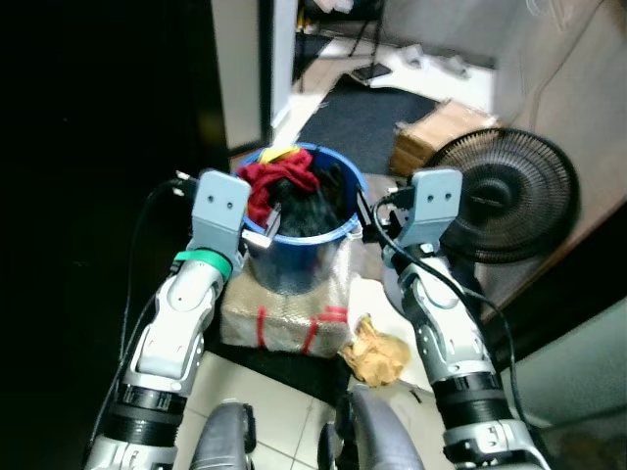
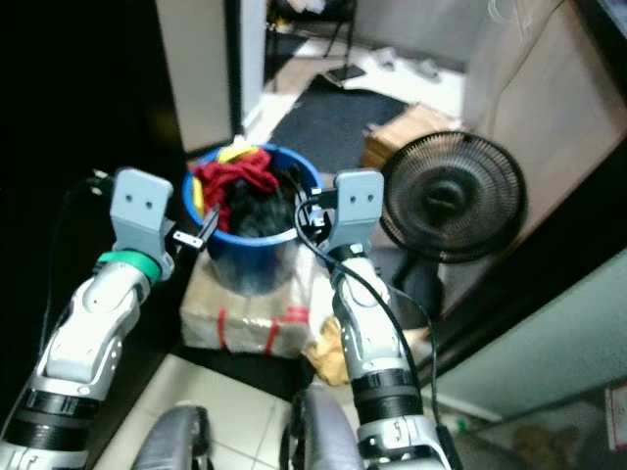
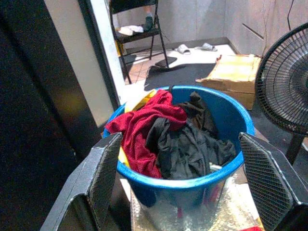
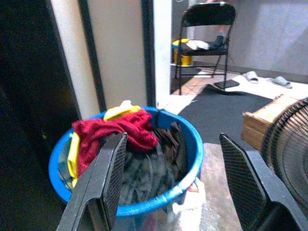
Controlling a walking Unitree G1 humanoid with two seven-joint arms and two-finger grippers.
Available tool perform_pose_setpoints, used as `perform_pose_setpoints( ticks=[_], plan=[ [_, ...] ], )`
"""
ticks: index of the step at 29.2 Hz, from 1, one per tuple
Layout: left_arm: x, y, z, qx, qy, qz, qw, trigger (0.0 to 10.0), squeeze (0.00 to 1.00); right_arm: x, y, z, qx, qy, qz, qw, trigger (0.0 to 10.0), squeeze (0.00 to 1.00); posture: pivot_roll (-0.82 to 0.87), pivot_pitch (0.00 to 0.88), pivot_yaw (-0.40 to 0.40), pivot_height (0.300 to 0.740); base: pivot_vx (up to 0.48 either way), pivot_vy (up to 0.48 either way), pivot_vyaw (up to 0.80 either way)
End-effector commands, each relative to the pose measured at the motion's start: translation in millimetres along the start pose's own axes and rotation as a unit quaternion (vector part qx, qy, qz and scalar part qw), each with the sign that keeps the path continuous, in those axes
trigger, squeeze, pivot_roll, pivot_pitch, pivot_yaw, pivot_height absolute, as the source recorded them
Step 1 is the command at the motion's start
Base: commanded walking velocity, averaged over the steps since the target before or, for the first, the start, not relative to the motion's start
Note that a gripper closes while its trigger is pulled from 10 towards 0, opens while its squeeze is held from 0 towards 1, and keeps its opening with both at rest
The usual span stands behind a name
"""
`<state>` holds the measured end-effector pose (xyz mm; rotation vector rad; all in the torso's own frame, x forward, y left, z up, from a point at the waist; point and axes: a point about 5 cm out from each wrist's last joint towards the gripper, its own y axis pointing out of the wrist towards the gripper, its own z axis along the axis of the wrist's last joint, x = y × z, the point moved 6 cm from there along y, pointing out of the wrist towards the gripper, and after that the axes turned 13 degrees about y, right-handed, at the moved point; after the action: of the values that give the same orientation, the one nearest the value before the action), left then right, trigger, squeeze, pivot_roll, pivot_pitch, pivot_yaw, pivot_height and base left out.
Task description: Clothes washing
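While you hold both arms raised in front of you, the blue bucket (image 1: 306, 227) sits between them on a wrapped box (image 1: 284, 311) with red straps. The bucket is full of clothes: a red garment (image 3: 144, 126) draped over the rim on the side toward the dark doorway, a black garment (image 3: 190, 144) heaped in the middle, and a bit of yellow cloth (image 4: 120, 111) at the far rim. Your left gripper (image 3: 185, 180) is spread wide, at the near left rim of the bucket, holding nothing. Your right gripper (image 4: 178, 185) is likewise wide and empty, just this side of the bucket. A black fan (image 1: 502, 196) stands just beside the bucket on your right. Beyond the bucket lie a dark mat (image 1: 367, 116) and a cardboard box (image 1: 436, 132), with a folding chair (image 4: 204, 33) farther off. A crumpled brown paper (image 1: 375, 352) lies on the floor near the wrapped box.
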<state>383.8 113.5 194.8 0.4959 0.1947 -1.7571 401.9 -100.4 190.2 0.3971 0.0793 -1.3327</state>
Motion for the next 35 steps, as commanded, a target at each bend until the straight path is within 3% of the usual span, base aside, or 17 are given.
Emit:
perform_pose_setpoints(
  ticks=[1,25,35],
  plan=[
    [3.1,-1.5,-3.9,-0.007,-0.003,-0.005,1.000,10.0,0.00,-1.0,-0.4,-2.6,-0.004,0.001,0.000,1.000,10.0,0.00,0.04,0.074,-0.002,0.590,0.000,0.000,0.00],
    [2.2,-1.2,-3.0,-0.008,-0.003,-0.004,1.000,10.0,0.00,-0.9,-1.0,-2.9,-0.004,0.002,-0.001,1.000,10.0,0.00,0.04,0.082,0.000,0.515,0.000,0.000,0.00],
    [2.0,-1.2,-3.0,-0.008,-0.003,-0.004,1.000,10.0,0.00,-0.7,-1.2,-3.0,-0.004,0.003,-0.001,1.000,10.0,0.00,0.04,0.085,0.000,0.505,0.000,0.000,0.00]
  ],
)
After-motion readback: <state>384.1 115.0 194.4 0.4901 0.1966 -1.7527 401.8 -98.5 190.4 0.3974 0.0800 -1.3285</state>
